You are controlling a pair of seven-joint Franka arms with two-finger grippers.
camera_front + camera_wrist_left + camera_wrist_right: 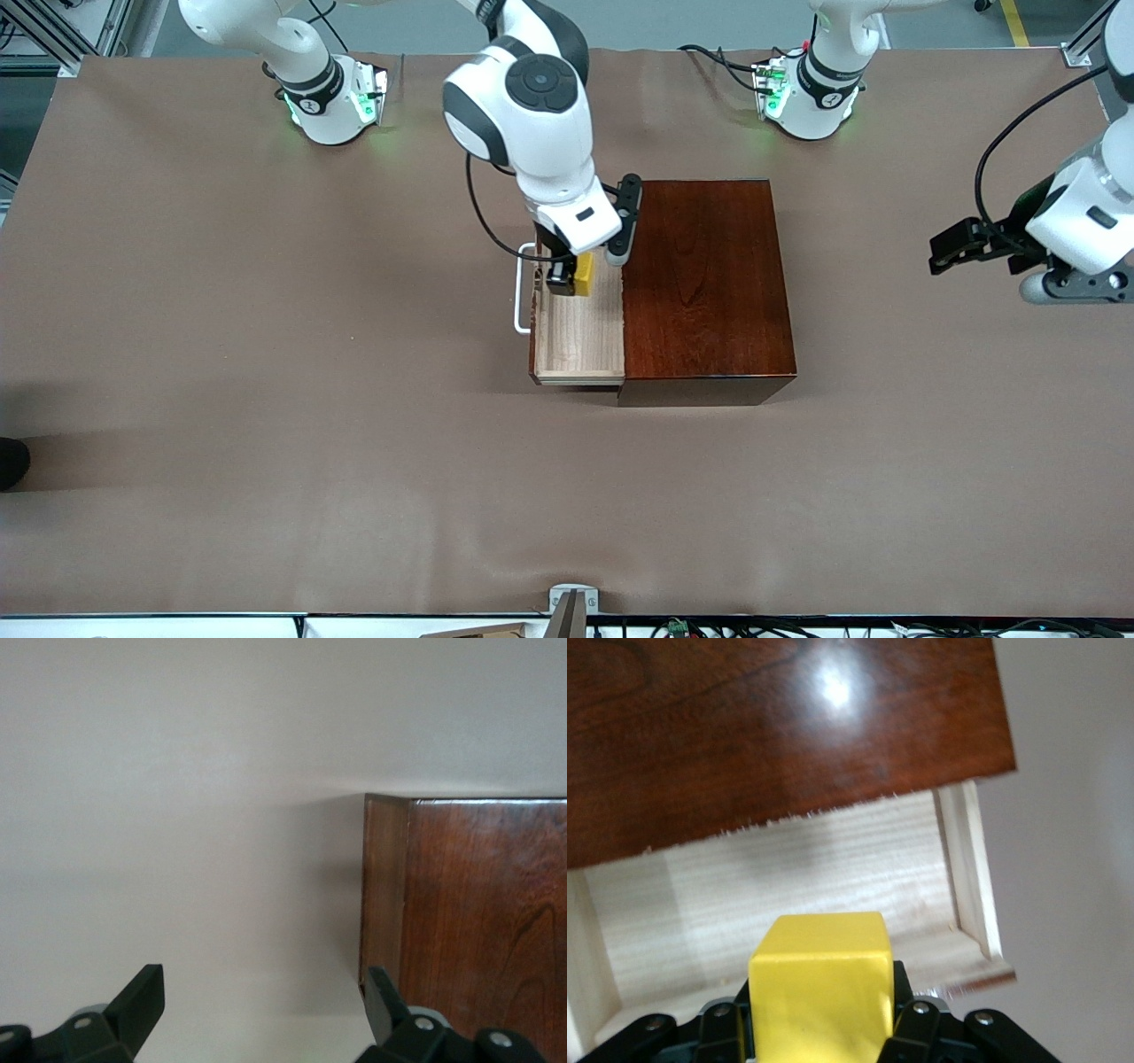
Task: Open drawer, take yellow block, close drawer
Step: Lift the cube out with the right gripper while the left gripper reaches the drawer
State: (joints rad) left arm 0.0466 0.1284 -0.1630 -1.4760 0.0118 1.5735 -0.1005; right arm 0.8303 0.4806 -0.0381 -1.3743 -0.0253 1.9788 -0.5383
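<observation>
The drawer stands pulled out of the dark reddish-brown wooden box toward the right arm's end of the table, its white bar handle on the front. My right gripper hangs over the drawer's inner part, shut on the yellow block. In the right wrist view the yellow block sits clamped between the fingers, above the drawer's pale floor. My left gripper waits open in the air off the box's end, and the left wrist view shows nothing in the left gripper beside the box.
The brown cloth covers the whole table. The two arm bases stand along the table's edge farthest from the front camera. A dark object lies at the table's edge at the right arm's end.
</observation>
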